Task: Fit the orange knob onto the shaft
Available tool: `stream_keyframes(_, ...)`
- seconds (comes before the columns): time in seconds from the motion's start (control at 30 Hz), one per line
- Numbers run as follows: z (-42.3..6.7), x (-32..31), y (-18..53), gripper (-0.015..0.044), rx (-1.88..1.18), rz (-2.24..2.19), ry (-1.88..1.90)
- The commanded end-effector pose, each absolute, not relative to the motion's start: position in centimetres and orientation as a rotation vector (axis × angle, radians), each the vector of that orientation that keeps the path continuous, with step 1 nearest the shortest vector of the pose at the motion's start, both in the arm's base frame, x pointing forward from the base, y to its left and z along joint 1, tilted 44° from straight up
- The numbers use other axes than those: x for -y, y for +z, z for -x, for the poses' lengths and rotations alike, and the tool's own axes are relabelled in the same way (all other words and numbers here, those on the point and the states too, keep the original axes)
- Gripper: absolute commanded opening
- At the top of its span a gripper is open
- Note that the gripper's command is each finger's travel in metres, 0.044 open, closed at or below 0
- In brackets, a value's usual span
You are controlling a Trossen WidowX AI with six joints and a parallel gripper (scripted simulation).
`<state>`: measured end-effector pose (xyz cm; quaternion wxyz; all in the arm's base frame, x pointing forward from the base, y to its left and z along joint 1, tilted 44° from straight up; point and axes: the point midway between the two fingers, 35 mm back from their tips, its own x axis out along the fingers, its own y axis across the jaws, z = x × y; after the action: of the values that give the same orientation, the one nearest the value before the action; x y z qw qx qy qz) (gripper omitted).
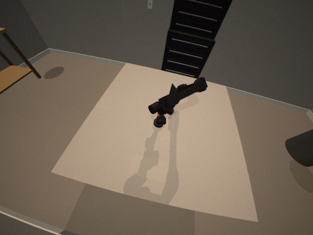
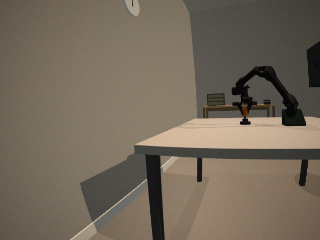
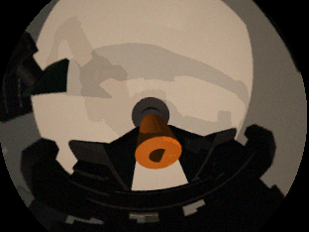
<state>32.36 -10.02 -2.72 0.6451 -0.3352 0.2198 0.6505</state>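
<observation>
The hand (image 2: 244, 111) is clamping the orange knob (image 2: 244, 112) upright directly above the dark shaft (image 2: 244, 119) on the round pedestal (image 2: 245, 122), nearer the worktop (image 2: 206, 139)'s far edge. The knob is riding above the pedestal (not yet seated). The step is best done by turning the knob under light downward pressure until the flats align, then pressing straight down.

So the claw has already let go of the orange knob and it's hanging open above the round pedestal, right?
Not quite. The gripper is shut on the orange knob, holding it above the round pedestal. The exterior view shows the knob between the fingers.
</observation>
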Motion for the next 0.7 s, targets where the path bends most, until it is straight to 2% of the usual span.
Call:
stream_keyframes(0.0, -32.17, 9.83, -2.52, 0.0000, -0.490, 0.778, 1.481)
stream_keyframes(0.67, -32.14, 9.81, -2.39, 0.0000, -0.490, 0.778, 1.481)
